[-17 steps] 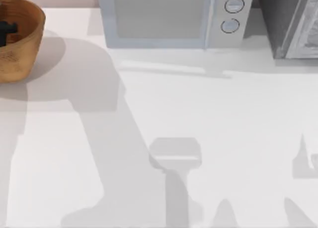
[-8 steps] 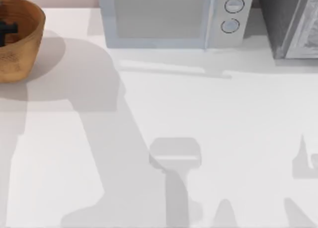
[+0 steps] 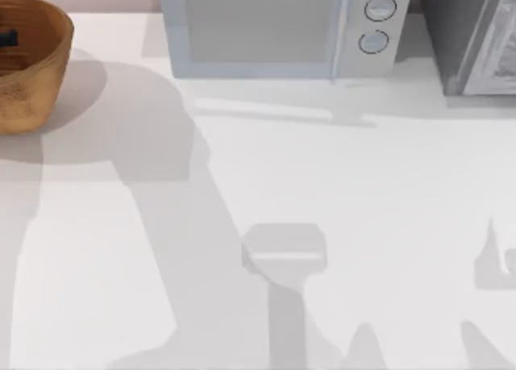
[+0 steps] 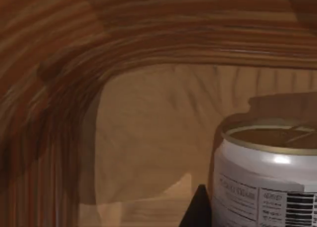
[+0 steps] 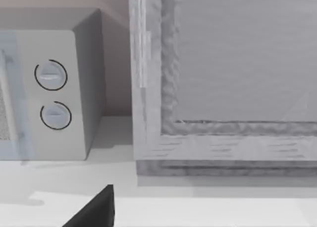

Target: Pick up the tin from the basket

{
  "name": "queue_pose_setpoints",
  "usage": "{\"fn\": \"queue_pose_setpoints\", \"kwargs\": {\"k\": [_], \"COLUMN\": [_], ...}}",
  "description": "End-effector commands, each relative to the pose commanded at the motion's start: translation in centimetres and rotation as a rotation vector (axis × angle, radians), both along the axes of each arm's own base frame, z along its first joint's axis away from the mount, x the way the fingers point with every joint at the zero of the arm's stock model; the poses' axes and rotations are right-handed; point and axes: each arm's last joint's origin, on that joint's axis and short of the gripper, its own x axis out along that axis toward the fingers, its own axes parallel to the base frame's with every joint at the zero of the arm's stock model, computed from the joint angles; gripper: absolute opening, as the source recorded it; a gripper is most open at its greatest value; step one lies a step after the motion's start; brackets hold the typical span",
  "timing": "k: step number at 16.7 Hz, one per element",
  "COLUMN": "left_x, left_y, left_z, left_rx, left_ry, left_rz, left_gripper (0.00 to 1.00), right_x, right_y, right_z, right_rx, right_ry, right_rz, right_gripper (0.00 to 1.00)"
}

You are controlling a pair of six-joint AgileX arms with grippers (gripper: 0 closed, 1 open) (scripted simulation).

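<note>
Upward in the basket (image 3: 36,72) rises my left gripper (image 3: 6,38) beside the tin (image 4: 270,177), jaws' state unclear.

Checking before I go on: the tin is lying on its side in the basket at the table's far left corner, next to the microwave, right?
Not quite: the tin stands upright, gold top up, as the left wrist view shows. The rest holds: the basket sits at the table's far left corner, with the microwave beside it.

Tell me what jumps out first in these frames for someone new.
The orange-brown basket at the table's far left corner draws the eye. In the left wrist view its ribbed wall looms close behind the tin, standing upright inside it, gold top up. The pale microwave sits along the back edge.
</note>
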Motion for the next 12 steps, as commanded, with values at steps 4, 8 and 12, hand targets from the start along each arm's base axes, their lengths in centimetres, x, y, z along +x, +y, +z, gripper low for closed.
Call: {"fn": "queue_pose_setpoints", "kwargs": {"k": [4,8,12], "left_x": [-2.5,-7.2,-14.0], "left_y": [-0.6,-4.4,-6.5], "left_z": [4.7,11.7,16.9], "left_rx": [0.033,0.052,0.091], "left_ry": [-0.111,-0.353,-0.6], "left_rz": [0.042,-0.022,-0.007], "left_gripper": [0.0,0.0,0.0], "right_x": [0.0,0.0,0.0], "right_y": [0.0,0.0,0.0], "right_z": [0.0,0.0,0.0], "right_rx": [0.0,0.0,0.0], "right_ry": [0.0,0.0,0.0], "right_rz": [0.0,0.0,0.0], "right_gripper": [1.0,1.0,1.0]}}
